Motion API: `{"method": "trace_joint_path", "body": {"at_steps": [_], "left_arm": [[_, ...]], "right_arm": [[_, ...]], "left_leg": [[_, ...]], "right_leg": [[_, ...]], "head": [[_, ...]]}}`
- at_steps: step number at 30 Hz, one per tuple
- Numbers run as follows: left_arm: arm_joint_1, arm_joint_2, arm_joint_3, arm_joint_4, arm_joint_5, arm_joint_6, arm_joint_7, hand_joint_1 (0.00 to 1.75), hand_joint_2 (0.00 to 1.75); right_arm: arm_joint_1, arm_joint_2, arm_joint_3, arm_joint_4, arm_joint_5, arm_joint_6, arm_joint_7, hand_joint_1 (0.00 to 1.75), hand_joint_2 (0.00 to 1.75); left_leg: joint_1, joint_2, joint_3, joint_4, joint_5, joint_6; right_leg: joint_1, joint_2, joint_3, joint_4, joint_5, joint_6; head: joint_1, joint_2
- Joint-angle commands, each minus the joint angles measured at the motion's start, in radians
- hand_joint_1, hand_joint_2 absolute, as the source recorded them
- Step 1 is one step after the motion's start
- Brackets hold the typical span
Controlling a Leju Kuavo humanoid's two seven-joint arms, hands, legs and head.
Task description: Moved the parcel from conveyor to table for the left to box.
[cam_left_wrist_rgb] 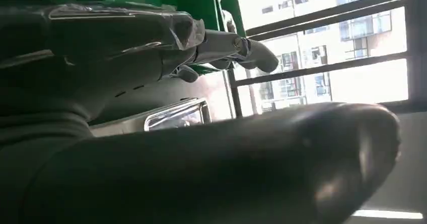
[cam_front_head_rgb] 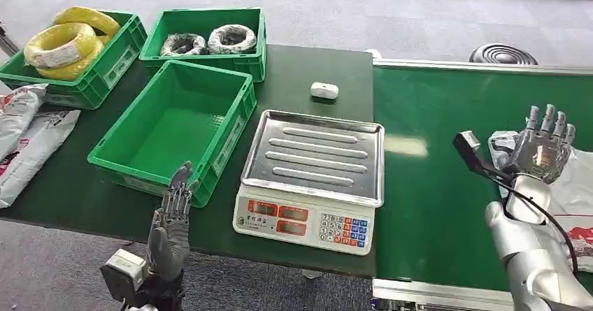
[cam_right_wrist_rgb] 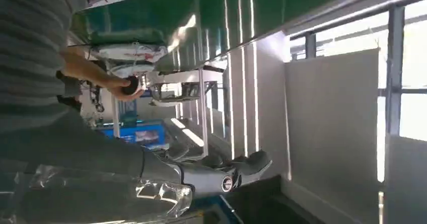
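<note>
Right hand (cam_front_head_rgb: 542,143) over parcel (cam_front_head_rgb: 577,178) on conveyor (cam_front_head_rgb: 433,185), fingers spread, gripping nothing.
Left hand (cam_front_head_rgb: 171,220) empty, fingers straight, by empty green crate (cam_front_head_rgb: 231,126) beside scale (cam_front_head_rgb: 311,168).

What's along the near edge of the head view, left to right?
Left hand → empty green crate → scale → conveyor belt → right hand, raised above a white parcel at the frame edge.

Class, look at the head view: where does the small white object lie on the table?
In the head view the small white object lies on the dark green table, just beyond the scale, right of the green crate holding wrapped coils and left of the conveyor.
</note>
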Motion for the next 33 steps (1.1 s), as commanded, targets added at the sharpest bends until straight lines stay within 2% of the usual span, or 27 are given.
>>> {"method": "trace_joint_path", "body": {"at_steps": [1,4,5,8,10,11,12,13,15,16,18,23,33], "left_arm": [[-0.008,0.019,-0.019,0.025,0.0,0.007,0.023,0.0,0.0],[-0.007,0.019,-0.019,0.023,0.0,0.007,0.023,0.0,0.0],[-0.006,0.016,-0.016,0.022,0.0,0.008,0.028,0.0,0.0],[0.0,0.017,-0.02,0.033,0.0,0.009,0.035,0.0,0.0],[0.003,0.022,-0.028,0.042,0.0,0.009,0.035,0.0,0.0],[0.004,0.025,-0.03,0.046,0.002,0.009,0.035,0.0,0.0],[0.004,0.026,-0.029,0.049,0.004,0.01,0.034,0.0,0.0],[0.005,0.026,-0.024,0.051,0.01,0.011,0.03,0.0,0.0],[0.001,0.025,-0.016,0.049,0.009,0.01,0.026,0.0,0.0],[-0.001,0.025,-0.014,0.048,0.008,0.009,0.026,0.0,0.0],[-0.017,0.022,-0.005,0.044,0.0,-0.002,0.026,0.0,0.0],[-0.026,0.011,0.015,0.022,-0.013,-0.015,0.047,0.0,0.0],[0.013,-0.009,0.049,-0.028,-0.031,-0.017,0.053,0.0,0.0]], "right_arm": [[-0.04,-0.042,0.147,-0.041,0.053,-0.016,0.127,0.0,1.75],[-0.042,-0.043,0.148,-0.044,0.053,-0.016,0.133,0.0,1.75],[-0.061,-0.06,0.191,-0.037,0.053,-0.016,0.171,0.0,1.75],[-0.164,-0.091,0.177,0.09,0.048,-0.016,0.158,0.0,1.75],[-0.188,-0.113,0.115,0.15,0.041,0.038,0.136,0.0,1.75],[-0.189,-0.109,0.051,0.175,-0.014,0.126,0.102,0.0,1.75],[-0.183,-0.11,0.042,0.188,-0.014,0.181,0.095,0.0,1.75],[-0.166,-0.08,-0.036,0.187,-0.102,0.241,-0.002,0.0,1.75],[-0.109,-0.027,-0.108,0.175,-0.185,0.31,-0.09,0.0,1.75],[-0.094,-0.018,-0.112,0.167,-0.188,0.313,-0.096,0.0,1.75],[-0.034,0.023,-0.144,0.14,-0.214,0.4,-0.129,0.0,1.75],[0.039,0.099,-0.22,0.078,-0.272,0.451,-0.18,0.0,1.75],[0.115,0.229,-0.283,-0.105,-0.342,0.534,-0.327,0.0,1.75]], "left_leg": [[-0.001,0.001,0.001,-0.001,0.0,0.0],[-0.001,0.002,0.002,-0.001,0.0,0.0],[0.0,0.001,0.001,-0.001,0.0,0.0],[-0.002,0.001,0.001,-0.001,0.0,0.0],[-0.002,0.002,0.001,0.0,0.0,0.0],[-0.002,0.0,0.0,0.0,0.0,0.001],[-0.002,0.0,0.001,-0.001,0.0,0.001],[-0.001,-0.002,0.002,-0.001,0.0,0.0],[0.0,-0.001,0.003,-0.003,0.0,0.0],[0.0,0.0,0.004,-0.002,0.0,0.0],[0.001,0.001,0.004,-0.003,0.0,0.0],[0.001,0.002,0.005,-0.004,0.0,-0.001],[0.001,0.004,0.003,-0.002,-0.001,0.0]], "right_leg": [[-0.001,0.003,0.0,-0.001,0.001,0.0],[-0.001,0.004,0.001,-0.001,0.001,0.0],[-0.001,0.002,0.0,0.0,0.0,0.0],[-0.002,0.004,0.0,0.0,0.0,-0.001],[-0.002,0.005,-0.001,0.001,0.0,0.0],[-0.002,0.003,-0.001,0.001,0.0,0.0],[-0.002,0.003,0.0,0.0,0.0,0.0],[-0.001,0.001,0.001,-0.001,0.0,0.0],[0.0,0.001,0.003,-0.003,0.001,0.0],[0.0,0.001,0.004,-0.003,0.0,-0.001],[0.001,0.003,0.004,-0.004,0.001,-0.001],[0.001,0.005,0.004,-0.004,0.001,-0.002],[0.001,0.006,0.001,-0.002,0.001,-0.001]], "head": [[0.0,0.0],[0.0,0.0],[0.0,0.0],[0.0,0.0],[0.0,0.0],[0.0,0.0],[0.0,0.0],[0.0,0.0],[0.0,0.0],[0.0,0.0],[0.0,0.0],[0.0,0.0],[0.0,0.0]]}}
